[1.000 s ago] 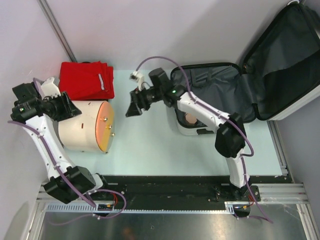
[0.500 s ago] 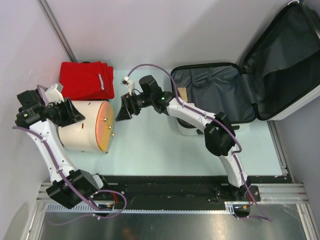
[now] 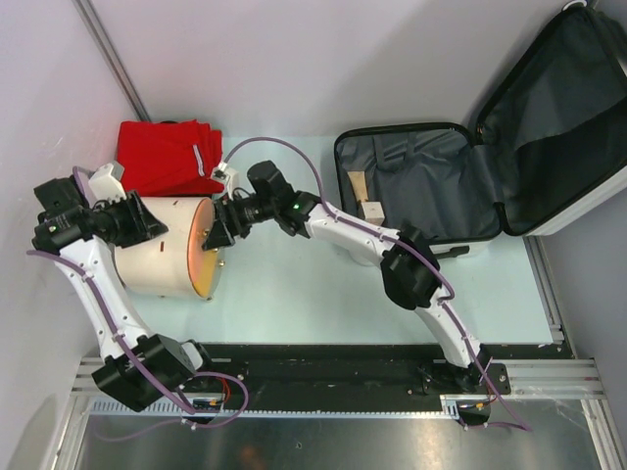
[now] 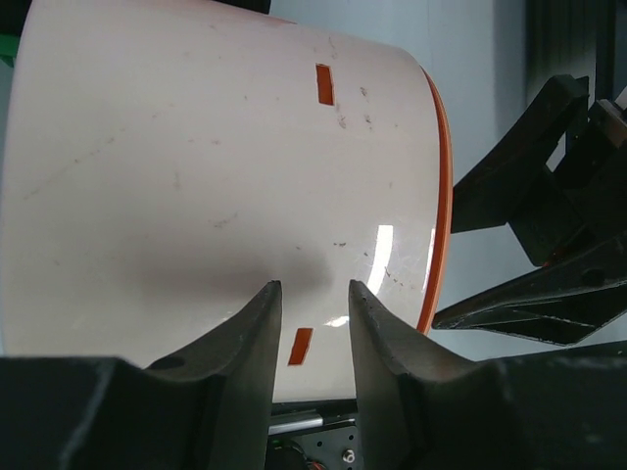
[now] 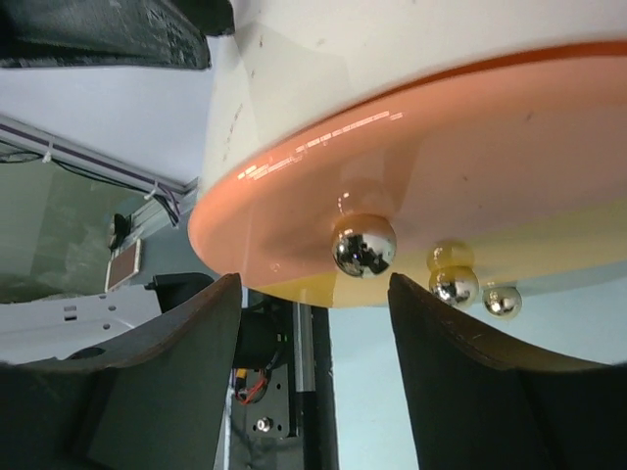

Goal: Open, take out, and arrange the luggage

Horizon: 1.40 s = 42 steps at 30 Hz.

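Note:
The luggage [image 3: 421, 181] lies open at the right, dark grey lining up, its lid [image 3: 558, 108] leaning back at the far right. A cream cylinder [image 3: 162, 259] lies on its side at the left, its orange end face [image 5: 441, 166] turned right. My right gripper [image 3: 214, 235] is at that face, open, its jaws [image 5: 313, 279] on either side of a chrome ball knob [image 5: 363, 245] without touching it. My left gripper [image 3: 147, 220] sits over the cylinder's cream wall [image 4: 196, 166], jaws [image 4: 313, 286] narrowly apart, nothing between them.
A folded red cloth [image 3: 171, 157] lies behind the cylinder. Two small wooden blocks [image 3: 358, 186] rest inside the luggage's left side. Two more chrome knobs [image 5: 456, 286] show beyond the orange part of the face. Grey walls close the left and back; a black rail [image 3: 333, 377] runs along the near edge.
My right arm has moved a short way left to the cylinder's orange face. My left gripper has narrowed a little and stayed at the cylinder.

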Each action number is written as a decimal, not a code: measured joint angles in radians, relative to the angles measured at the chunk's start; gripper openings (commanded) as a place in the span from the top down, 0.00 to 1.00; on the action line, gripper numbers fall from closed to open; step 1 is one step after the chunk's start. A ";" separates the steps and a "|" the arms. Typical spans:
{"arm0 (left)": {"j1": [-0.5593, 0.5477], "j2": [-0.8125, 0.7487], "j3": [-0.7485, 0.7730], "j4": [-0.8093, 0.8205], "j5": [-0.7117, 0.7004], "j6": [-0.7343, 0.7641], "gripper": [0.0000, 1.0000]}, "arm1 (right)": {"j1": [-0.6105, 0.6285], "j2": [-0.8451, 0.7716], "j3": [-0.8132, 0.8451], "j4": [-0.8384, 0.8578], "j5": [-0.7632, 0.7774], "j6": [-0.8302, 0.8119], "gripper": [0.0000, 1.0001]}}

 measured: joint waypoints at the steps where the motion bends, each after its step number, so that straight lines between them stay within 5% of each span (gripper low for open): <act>1: 0.000 -0.002 -0.003 0.003 0.000 0.000 0.61 | 0.002 0.006 0.010 0.000 0.002 0.002 0.35; 7: 0.000 -0.009 -0.010 0.013 0.000 -0.001 0.61 | 0.000 0.037 0.061 0.020 0.017 0.018 0.40; 17: 0.000 -0.006 -0.010 0.016 0.002 -0.001 0.61 | -0.009 0.061 0.078 0.013 0.037 0.010 0.95; 24: 0.000 0.011 -0.010 0.042 0.022 -0.001 0.62 | -0.045 -0.063 -0.096 0.021 0.012 -0.049 1.00; 27: 0.000 0.018 -0.010 0.056 0.028 -0.001 0.62 | -0.072 -0.098 -0.124 -0.013 -0.011 -0.070 0.86; 29: 0.000 0.023 -0.010 0.065 0.030 -0.001 0.62 | -0.085 -0.113 -0.144 -0.026 -0.027 -0.079 0.61; 31: 0.000 0.027 -0.008 0.071 0.032 -0.001 0.62 | -0.092 -0.121 -0.154 -0.047 -0.033 -0.092 0.25; 34: 0.000 0.031 -0.008 0.079 0.037 -0.001 0.62 | -0.097 -0.122 -0.156 -0.077 -0.028 -0.112 0.15; 42: 0.000 0.033 -0.007 0.083 0.042 0.000 0.60 | -0.208 -0.144 -0.124 -0.275 -0.029 -0.244 0.07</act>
